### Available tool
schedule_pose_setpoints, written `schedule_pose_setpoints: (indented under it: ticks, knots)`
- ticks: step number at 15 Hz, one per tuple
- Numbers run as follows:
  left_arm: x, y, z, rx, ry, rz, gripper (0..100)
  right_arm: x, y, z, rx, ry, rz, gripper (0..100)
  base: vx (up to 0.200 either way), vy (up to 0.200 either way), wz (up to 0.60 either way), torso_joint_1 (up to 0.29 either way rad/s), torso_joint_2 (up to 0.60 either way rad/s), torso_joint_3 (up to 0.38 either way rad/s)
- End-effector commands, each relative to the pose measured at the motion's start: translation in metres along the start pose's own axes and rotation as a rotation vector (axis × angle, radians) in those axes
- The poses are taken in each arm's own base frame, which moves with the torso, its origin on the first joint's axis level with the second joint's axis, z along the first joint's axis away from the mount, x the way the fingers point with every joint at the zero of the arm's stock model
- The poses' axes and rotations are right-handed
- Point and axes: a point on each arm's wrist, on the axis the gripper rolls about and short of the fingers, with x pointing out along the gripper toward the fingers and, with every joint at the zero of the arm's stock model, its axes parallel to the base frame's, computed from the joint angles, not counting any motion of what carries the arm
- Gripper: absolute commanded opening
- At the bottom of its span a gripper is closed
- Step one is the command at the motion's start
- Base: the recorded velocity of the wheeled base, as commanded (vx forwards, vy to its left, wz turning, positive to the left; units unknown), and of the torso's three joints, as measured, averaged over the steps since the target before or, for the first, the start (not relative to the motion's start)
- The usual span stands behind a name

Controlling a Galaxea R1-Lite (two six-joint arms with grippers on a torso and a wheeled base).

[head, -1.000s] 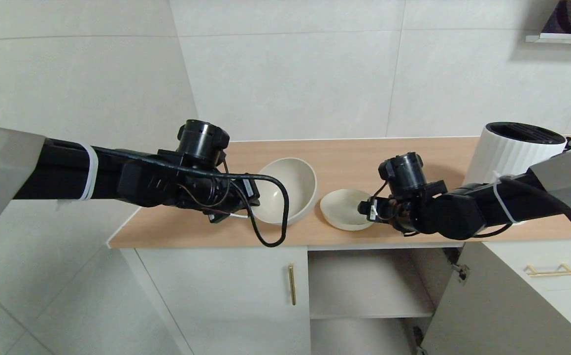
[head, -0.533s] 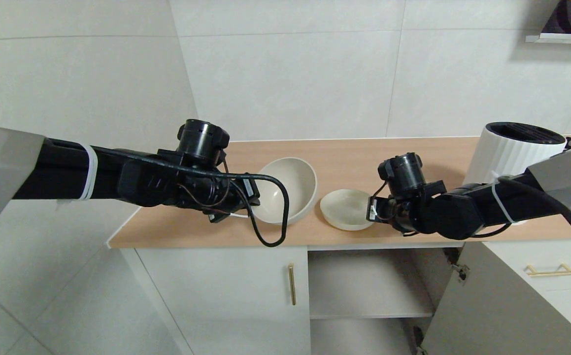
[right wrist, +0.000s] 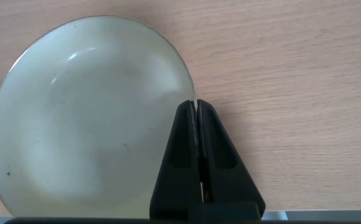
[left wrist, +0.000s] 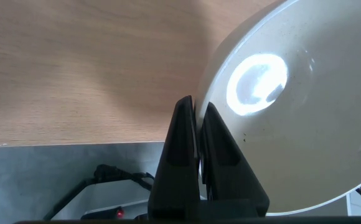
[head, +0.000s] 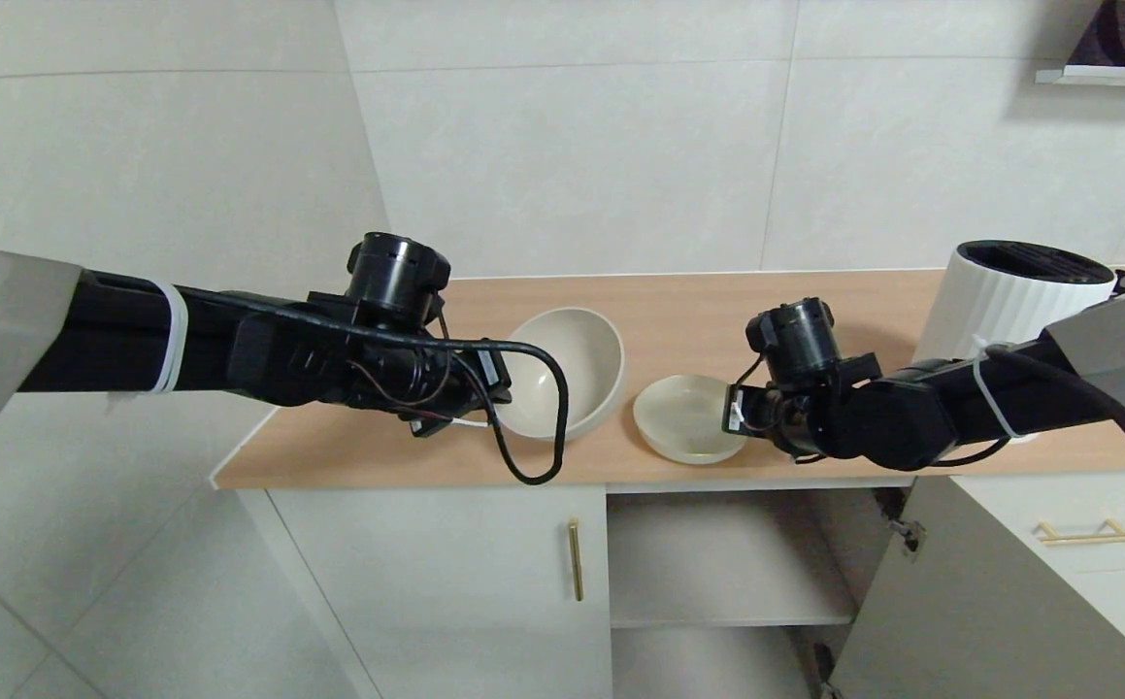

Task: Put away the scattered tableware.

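Note:
A large cream bowl (head: 572, 364) is tilted above the wooden counter (head: 698, 311), with my left gripper (head: 484, 388) shut on its near rim. In the left wrist view the left gripper (left wrist: 196, 115) pinches the bowl's (left wrist: 292, 112) edge between its black fingers. A smaller cream dish (head: 683, 417) sits beside the bowl near the counter's front edge. My right gripper (head: 732, 413) is shut on the dish's right rim. The right wrist view shows the right gripper (right wrist: 196, 112) clamped on the dish (right wrist: 87, 112) edge.
A white ribbed cylinder (head: 1009, 291) stands on the counter at the right. Below the counter an open cabinet (head: 717, 563) shows a shelf, its door (head: 970, 602) swung out to the right. A closed door with a brass handle (head: 574, 558) is to its left.
The right gripper and the small dish have shifted slightly, the dish now tipped a little nearer the counter's front edge. The left arm and the big bowl have stayed put.

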Motion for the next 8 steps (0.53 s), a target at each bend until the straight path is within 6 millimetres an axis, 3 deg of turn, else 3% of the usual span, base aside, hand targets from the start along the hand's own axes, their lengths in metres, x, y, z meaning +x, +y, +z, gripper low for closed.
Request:
schedule_pose_setpoints:
  ticks: [1, 5, 8]
  knots:
    - [-0.005, -0.001, 0.000, 0.001, -0.006, -0.005, 0, -0.006, -0.003, 0.006, 0.010, -0.014, 0.001, 0, 0.000, 0.000, 0.00, 0.000, 0.00, 0.000]
    - [-0.027, -0.001, -0.004, 0.035, -0.017, -0.016, 0, -0.036, -0.012, 0.018, 0.022, -0.025, 0.050, 0, 0.000, 0.000, 0.00, 0.000, 0.00, 0.000]
    - [-0.047, -0.002, -0.007, 0.041, -0.031, -0.029, 0, -0.079, -0.025, 0.036, 0.052, -0.049, 0.168, 0, 0.000, 0.000, 0.00, 0.000, 0.00, 0.000]
